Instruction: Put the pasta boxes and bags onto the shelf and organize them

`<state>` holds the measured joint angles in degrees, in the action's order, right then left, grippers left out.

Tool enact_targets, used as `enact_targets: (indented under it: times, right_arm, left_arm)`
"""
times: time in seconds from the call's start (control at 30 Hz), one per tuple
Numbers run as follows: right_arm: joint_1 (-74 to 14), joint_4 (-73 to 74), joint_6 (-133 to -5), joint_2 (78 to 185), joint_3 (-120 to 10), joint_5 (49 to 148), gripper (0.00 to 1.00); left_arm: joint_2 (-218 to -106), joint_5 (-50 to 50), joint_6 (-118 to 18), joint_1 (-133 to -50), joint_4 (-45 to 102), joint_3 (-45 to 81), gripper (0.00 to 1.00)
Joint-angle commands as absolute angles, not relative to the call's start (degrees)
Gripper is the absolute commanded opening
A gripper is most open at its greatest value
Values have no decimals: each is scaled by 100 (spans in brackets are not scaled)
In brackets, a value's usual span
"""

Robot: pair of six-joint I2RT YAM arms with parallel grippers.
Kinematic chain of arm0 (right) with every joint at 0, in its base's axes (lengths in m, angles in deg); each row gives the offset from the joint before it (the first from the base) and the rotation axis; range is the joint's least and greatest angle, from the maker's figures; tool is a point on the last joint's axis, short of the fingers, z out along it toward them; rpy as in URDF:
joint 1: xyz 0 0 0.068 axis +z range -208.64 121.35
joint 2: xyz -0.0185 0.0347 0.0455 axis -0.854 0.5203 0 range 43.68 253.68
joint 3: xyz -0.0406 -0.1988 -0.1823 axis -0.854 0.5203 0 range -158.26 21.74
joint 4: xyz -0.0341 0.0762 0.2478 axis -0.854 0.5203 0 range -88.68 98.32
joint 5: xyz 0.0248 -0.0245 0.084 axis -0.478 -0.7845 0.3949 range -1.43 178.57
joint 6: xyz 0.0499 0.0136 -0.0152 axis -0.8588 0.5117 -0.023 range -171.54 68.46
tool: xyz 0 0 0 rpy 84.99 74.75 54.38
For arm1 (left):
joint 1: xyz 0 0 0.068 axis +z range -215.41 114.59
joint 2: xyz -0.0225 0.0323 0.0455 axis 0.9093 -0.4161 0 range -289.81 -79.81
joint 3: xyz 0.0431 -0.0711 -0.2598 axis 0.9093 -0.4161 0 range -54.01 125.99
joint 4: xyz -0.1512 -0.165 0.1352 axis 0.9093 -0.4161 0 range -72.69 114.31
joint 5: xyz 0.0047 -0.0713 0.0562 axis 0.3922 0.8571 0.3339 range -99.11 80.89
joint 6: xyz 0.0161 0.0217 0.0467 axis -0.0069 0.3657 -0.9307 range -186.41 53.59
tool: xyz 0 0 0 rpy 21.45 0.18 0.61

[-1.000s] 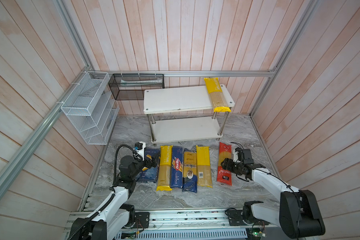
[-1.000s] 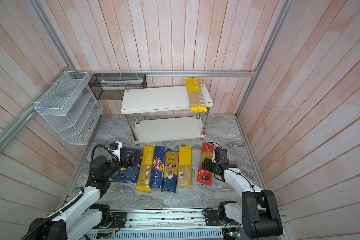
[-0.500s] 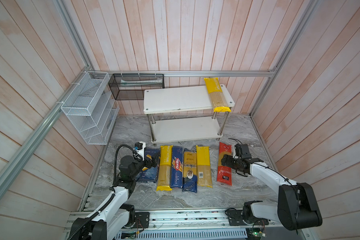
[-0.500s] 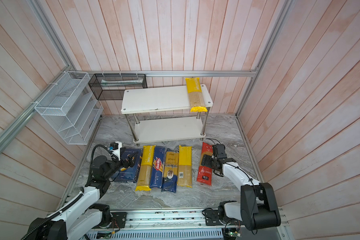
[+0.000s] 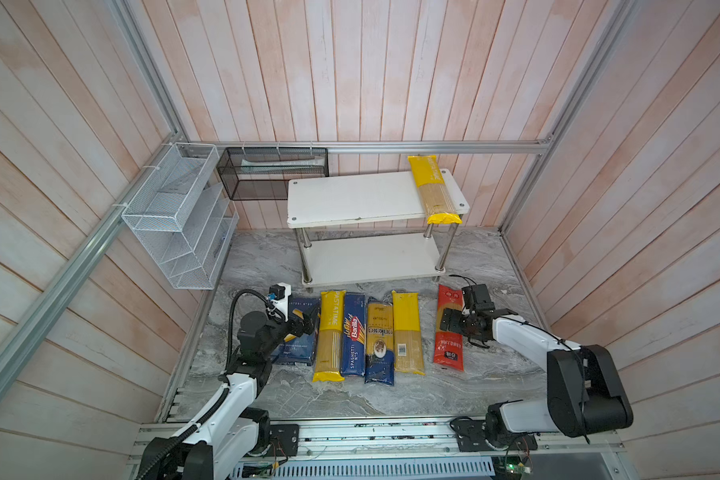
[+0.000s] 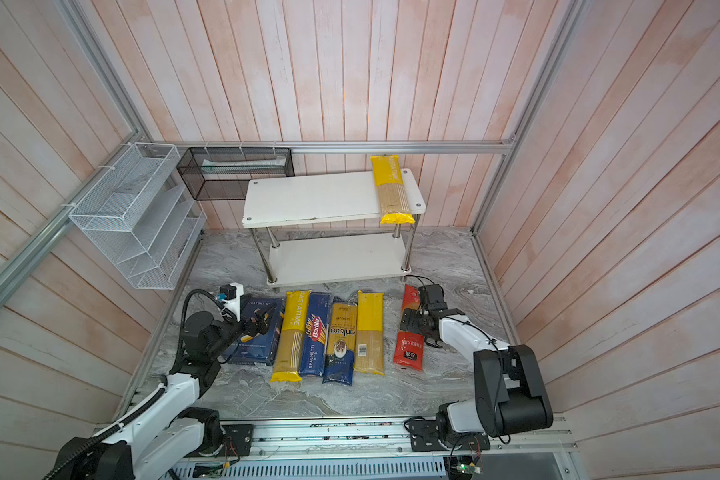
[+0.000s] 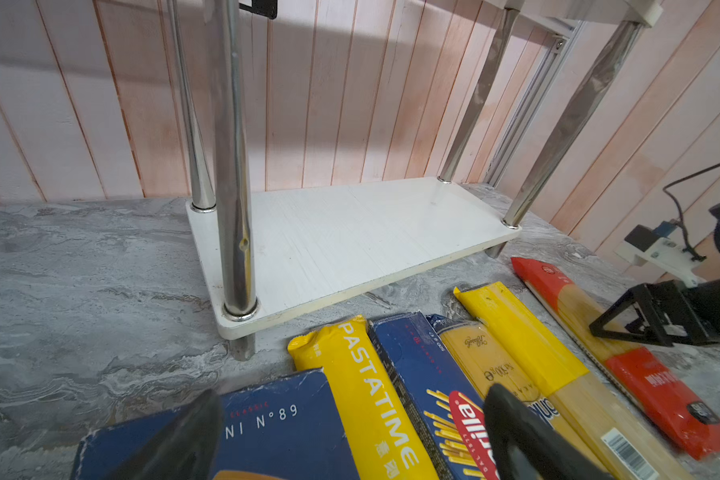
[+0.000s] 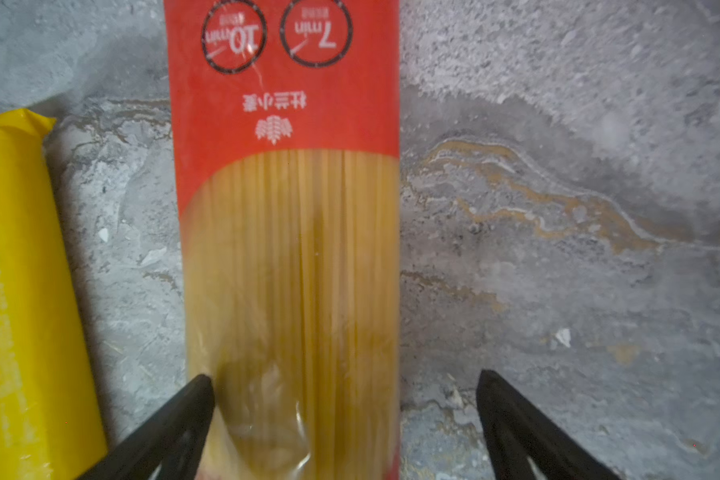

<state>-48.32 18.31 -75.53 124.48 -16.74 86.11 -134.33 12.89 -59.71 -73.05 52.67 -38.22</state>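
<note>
The shelf stands at the back, with one yellow bag lying on its top board's right end. In a row on the floor lie the wide Barilla box, a PASTATIME bag, the Spaghetti box, the clear blue-ended bag, a barcoded yellow bag and the red bag. My right gripper is open low over the red bag, one finger at the bag's edge and the other over bare floor. My left gripper hovers open above the wide box.
A white wire mesh rack hangs on the left wall and a black mesh basket on the back rail. Wooden walls close in three sides. The shelf's lower board is bare. The arms' metal base rail runs along the front.
My right gripper's jaws have spread wider while its wrist shifted slightly toward the shelf over the red bag. The left arm and all packs have stayed put.
</note>
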Motion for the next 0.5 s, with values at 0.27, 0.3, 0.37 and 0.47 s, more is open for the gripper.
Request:
enact_targets:
  times: [0.27, 0.3, 0.37, 0.47]
  right_arm:
    - [-4600, 1652, -7659, 12748, -1746, 8533, 98]
    - [-4590, 1631, -7667, 12785, -1759, 8577, 98]
    - [-4546, 1639, -7671, 12877, -1808, 8628, 98]
    - [-4437, 1694, -7681, 12919, -1848, 8491, 98]
  left_arm:
    - [-13373, 1286, -5957, -7315, 5376, -3829, 100]
    - [-13368, 1290, -5956, -7315, 5376, -3828, 100]
    - [-13372, 1281, -5956, -7315, 5376, -3820, 100]
    - [-13353, 1278, -5956, -7310, 5376, -3847, 100]
